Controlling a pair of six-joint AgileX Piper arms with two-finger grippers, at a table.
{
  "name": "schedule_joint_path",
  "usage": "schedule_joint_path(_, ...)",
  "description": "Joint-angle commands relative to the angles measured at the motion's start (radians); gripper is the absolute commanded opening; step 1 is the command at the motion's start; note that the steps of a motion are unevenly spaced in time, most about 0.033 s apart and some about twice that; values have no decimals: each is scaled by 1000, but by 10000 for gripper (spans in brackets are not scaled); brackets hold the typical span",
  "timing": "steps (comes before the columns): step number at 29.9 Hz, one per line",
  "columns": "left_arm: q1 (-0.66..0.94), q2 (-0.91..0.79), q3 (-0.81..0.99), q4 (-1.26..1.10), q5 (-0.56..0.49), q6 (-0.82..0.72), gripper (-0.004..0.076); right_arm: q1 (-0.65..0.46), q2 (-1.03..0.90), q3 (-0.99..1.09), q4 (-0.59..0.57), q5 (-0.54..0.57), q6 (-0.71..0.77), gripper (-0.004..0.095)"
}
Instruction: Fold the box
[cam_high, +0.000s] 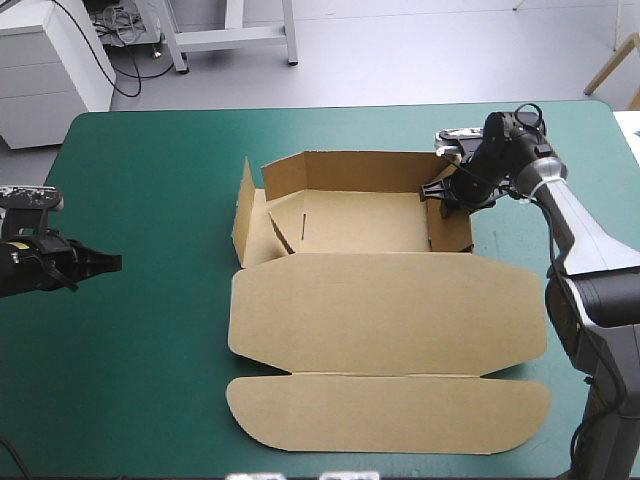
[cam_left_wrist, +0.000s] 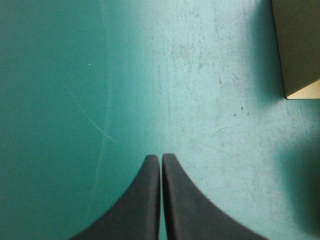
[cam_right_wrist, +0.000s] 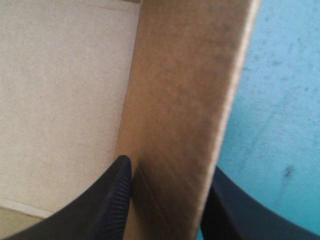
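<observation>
The brown box (cam_high: 360, 222) lies mid-table as an open tray, with its back wall up and its broad lid (cam_high: 390, 312) flat toward the front edge. My right gripper (cam_high: 441, 194) straddles the tray's right wall (cam_right_wrist: 185, 125), one finger (cam_right_wrist: 112, 195) inside and the other outside, still open around the board. The left side flap (cam_high: 243, 210) leans outward, partly raised. Far to the left, my left gripper (cam_high: 108, 263) hovers shut over bare cover, holding nothing. In its own view the left gripper (cam_left_wrist: 161, 158) points at the cover, with a corner of the box (cam_left_wrist: 297, 45) ahead and to one side.
Bare teal-green cover (cam_high: 150, 180) stretches between the left gripper and the box. The lid's rounded front flap (cam_high: 390, 412) reaches close to the table's front edge. The right arm stands near the table's right edge (cam_high: 622, 130).
</observation>
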Motion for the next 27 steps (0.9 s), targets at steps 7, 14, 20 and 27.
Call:
schedule_joint_path(7, 0, 1, -33, -36, -35, 3, 0, -5, -32, -21, -3, -8, -8, 245)
schedule_joint_path(14, 0, 1, -33, -36, -50, 3, 0, -5, -30, -21, -5, -4, -10, -18)
schedule_joint_path(20, 0, 1, -33, -36, -52, 3, 0, -5, -42, -21, -1, 22, -10, -19)
schedule_joint_path(27, 0, 3, -33, -42, -51, 3, 8, -30, -118, -23, 20, 22, -10, -19)
